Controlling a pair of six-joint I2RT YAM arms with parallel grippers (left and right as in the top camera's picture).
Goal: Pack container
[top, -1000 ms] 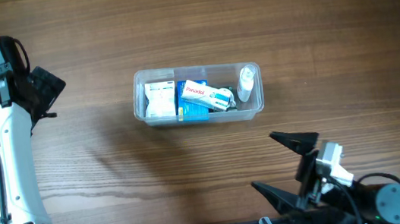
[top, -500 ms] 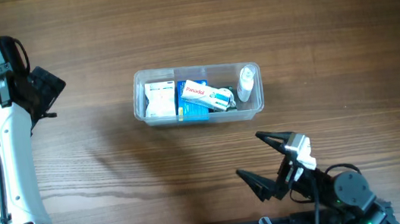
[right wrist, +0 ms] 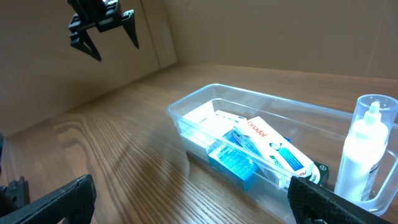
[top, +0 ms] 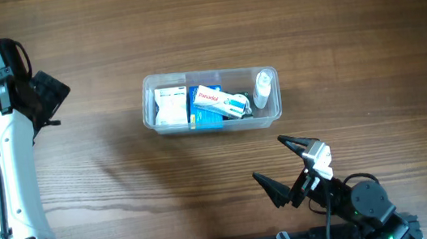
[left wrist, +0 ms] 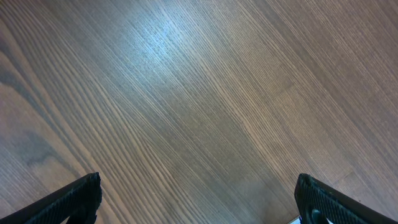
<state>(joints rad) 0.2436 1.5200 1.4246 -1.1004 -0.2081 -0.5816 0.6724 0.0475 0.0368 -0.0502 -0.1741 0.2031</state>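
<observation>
While the container (top: 229,78) sits near the middle of the wooden table (top: 186,25), holding small boxes (top: 210,102) and a white bottle (top: 263,89) upright at its right end, both arms stay clear of it. The right gripper (top: 268,158) is spread wide and empty, near its robot-facing side, and the left gripper (left wrist: 198,193) is likewise spread and empty, well off to the left.
</observation>
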